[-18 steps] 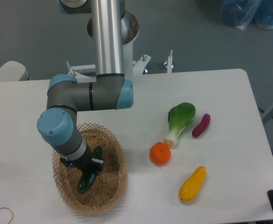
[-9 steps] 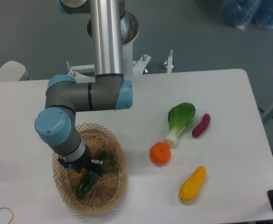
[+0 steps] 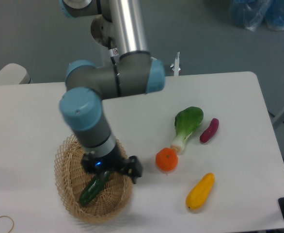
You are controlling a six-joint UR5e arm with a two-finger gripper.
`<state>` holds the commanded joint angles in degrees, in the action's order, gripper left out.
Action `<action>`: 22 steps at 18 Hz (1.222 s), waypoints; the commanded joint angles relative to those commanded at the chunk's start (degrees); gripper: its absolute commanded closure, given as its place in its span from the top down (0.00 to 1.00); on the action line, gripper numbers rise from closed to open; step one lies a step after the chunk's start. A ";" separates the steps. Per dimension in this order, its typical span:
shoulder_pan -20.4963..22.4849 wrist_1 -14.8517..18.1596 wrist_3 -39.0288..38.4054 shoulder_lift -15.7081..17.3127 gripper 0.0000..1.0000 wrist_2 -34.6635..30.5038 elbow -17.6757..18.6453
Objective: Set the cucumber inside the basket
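Looks basically done: the slim dark green glossy cucumber [image 3: 94,187] is lying inside the oval tan wicker basket [image 3: 66,156]. The black two-finger gripper [image 3: 110,171] sits right over it; it's let go. Orange round fruit [image 3: 166,159], bok choy [image 3: 187,125] and yellow vegetable [image 3: 200,191] sit well apart, not blocking anything.

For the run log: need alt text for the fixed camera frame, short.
A dark green cucumber lies inside the oval wicker basket on a white table, with the robot's gripper just above it. To the right sit an orange, a bok choy, a purple vegetable and a yellow one.
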<state>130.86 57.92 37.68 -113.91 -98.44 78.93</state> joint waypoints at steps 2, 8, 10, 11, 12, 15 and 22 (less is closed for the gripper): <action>2.64 0.44 4.48 1.14 1.00 -0.09 0.00; 11.51 7.64 25.48 4.66 1.00 1.93 0.70; 13.97 8.96 32.07 5.37 1.00 3.94 0.79; 15.21 10.18 34.89 5.54 1.00 5.26 0.79; 16.35 11.33 37.61 6.50 1.00 5.88 1.14; 18.47 12.30 46.49 7.39 1.00 5.98 1.67; 19.44 12.39 48.36 7.39 1.00 11.25 1.67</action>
<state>150.29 70.31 86.04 -106.52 -87.19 80.60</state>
